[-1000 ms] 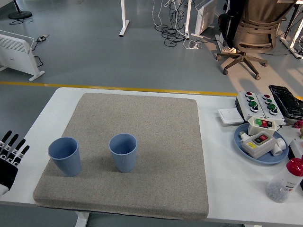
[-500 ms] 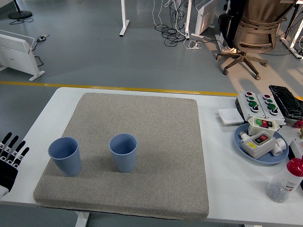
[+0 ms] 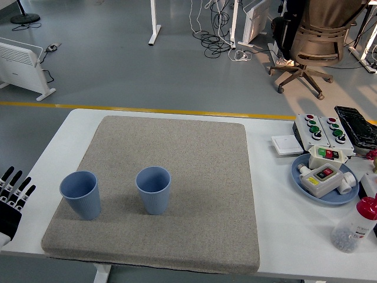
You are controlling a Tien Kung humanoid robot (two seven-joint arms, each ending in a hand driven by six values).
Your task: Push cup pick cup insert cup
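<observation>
White tabletop carried a grey mat; two blue cups stood upright on its near left part, left cup and right cup, near each other but apart. Left hand sat at the left edge, fingers straight and spread, holding nothing, clear of both cups

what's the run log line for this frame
left hand: open, at table's left edge | left cup: upright on mat | right cup: upright, apart | stage: untouched
</observation>
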